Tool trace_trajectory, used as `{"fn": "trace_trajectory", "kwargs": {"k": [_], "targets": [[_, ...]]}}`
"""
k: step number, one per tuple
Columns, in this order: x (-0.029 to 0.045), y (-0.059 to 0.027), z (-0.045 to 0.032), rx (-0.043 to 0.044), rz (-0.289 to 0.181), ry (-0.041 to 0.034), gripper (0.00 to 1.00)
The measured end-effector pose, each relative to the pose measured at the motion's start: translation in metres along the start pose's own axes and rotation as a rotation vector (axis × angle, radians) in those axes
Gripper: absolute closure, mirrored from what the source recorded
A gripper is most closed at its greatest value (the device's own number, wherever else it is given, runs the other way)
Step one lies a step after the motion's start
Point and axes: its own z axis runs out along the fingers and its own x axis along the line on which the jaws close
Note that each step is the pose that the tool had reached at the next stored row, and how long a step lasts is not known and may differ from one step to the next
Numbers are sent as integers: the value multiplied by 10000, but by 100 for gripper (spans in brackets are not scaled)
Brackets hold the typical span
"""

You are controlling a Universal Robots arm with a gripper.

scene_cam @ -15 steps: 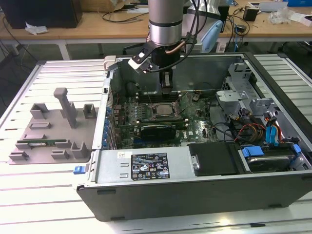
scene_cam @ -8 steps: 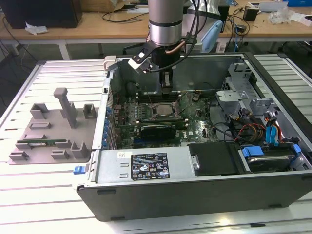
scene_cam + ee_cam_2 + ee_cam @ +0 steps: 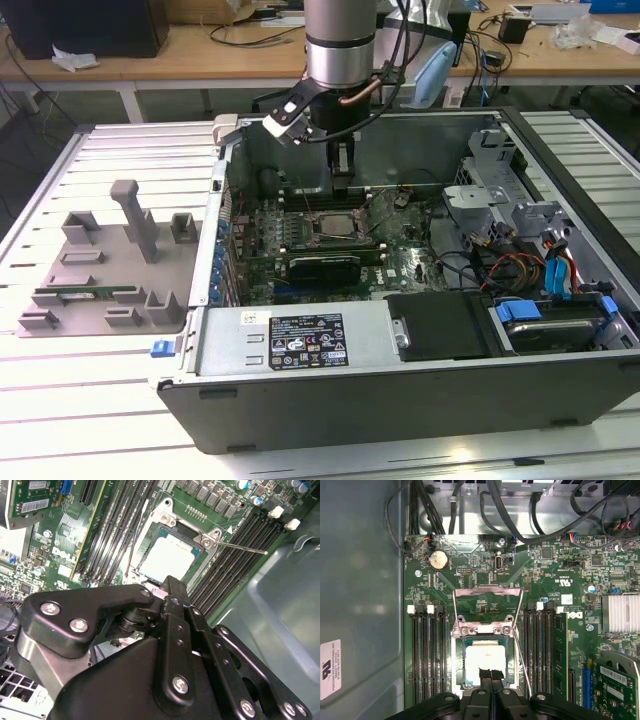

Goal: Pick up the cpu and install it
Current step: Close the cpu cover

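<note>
The cpu (image 3: 482,659) lies flat in the socket (image 3: 461,630) on the motherboard (image 3: 560,570), silvery top facing up. It is also seen in the second wrist view (image 3: 167,555) and in the exterior view (image 3: 333,226). The socket's load plate (image 3: 487,602) is swung open and stands clear of the cpu. The thin retention lever (image 3: 522,665) is released and runs alongside the socket. Memory slots (image 3: 427,655) flank the socket on both sides.

The gripper (image 3: 490,674) hangs directly above one edge of the cpu. Its fingers are clenched together with nothing between them. Contact between fingertips and cpu cannot be determined. In the exterior view the gripper (image 3: 343,180) reaches down into the open case (image 3: 400,400), just above the socket.

A grey fixture (image 3: 110,270) sits on the table (image 3: 60,420), beside the case on the exterior view's left.
</note>
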Motion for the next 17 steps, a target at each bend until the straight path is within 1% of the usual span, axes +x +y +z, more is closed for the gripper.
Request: {"fn": "trace_trajectory", "kwargs": {"k": [4, 8, 13, 17], "targets": [[0, 2, -58, 0, 0, 0, 89], [-1, 3, -96, 0, 0, 0, 89], [-1, 8, -98, 0, 1, 0, 89], [0, 45, -97, 0, 0, 0, 89]]}}
